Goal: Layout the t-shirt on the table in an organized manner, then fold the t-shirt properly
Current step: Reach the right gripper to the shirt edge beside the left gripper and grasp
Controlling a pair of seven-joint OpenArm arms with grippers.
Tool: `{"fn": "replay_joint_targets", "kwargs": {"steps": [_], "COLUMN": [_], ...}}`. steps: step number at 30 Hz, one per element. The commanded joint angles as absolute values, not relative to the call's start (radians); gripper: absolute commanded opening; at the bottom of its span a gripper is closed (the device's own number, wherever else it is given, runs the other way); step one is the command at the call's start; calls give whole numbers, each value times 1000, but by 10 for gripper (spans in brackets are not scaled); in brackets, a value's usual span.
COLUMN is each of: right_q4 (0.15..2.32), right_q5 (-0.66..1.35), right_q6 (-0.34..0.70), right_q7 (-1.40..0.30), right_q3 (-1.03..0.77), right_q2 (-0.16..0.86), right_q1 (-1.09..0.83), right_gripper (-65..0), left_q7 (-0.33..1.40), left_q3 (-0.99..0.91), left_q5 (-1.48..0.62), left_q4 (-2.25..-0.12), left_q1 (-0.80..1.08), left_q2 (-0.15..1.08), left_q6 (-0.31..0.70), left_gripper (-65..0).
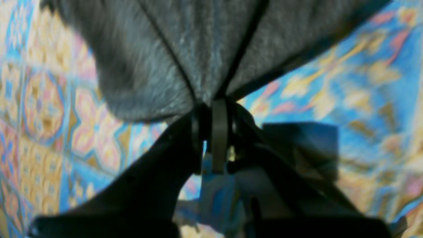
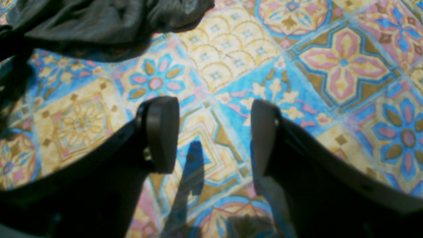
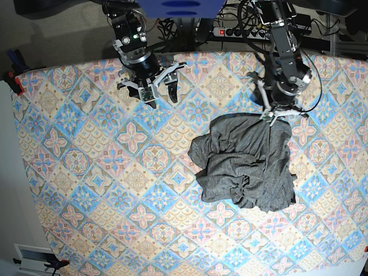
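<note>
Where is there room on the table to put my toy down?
The table is bare left of the t-shirt, and along the front below it. The back right is crowded: the left pincer pinches the t-shirt's edge there. The open right pincer hangs over the back middle.

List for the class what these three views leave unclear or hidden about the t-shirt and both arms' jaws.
- Left wrist view: motion blur smears the t-shirt; which part (hem, sleeve or collar) the left gripper pinches cannot be told.
- Right wrist view: the frame's top edge cuts off most of the t-shirt.
- Base view: the crumpled t-shirt hides its own sleeves and collar; the right gripper's open jaws, though, show clearly.
</note>
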State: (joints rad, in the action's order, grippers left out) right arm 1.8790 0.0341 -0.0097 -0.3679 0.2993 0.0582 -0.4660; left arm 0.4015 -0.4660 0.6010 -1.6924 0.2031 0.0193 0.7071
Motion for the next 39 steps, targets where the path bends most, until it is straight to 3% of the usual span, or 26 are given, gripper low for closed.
{"fn": "replay_joint_targets", "kwargs": {"steps": [1, 12, 18, 28, 33, 39], "right_q4": [1896, 1883, 1821, 1817, 1768, 1689], "right_q5": [38, 38, 38, 38, 38, 44], "right_q6": [-5, -2, -5, -7, -7, -7], "right_q7": [-341, -341, -341, -346, -423, -427], "right_q3": [303, 443, 504, 530, 529, 532], "right_q2": [56, 56, 56, 50, 50, 48], "right_q1": [-463, -461, -400, -344, -334, -166], "right_gripper": [-315, -315, -315, -315, -315, -315], "left_q7": [387, 384, 386, 386, 386, 386], "left_q3": [-490, -671, -608, -596, -598, -596], "left_q5": [596, 516, 538, 742, 745, 745], "left_q4": [-1709, -1709, -1732, -1854, -1888, -1937], "left_q1": [214, 283, 325, 248, 226, 223], "left_q2": [27, 102, 119, -102, -113, -114], "left_q6": [698, 698, 698, 698, 698, 698], "left_gripper": [-622, -622, -587, -423, -411, -411]}}
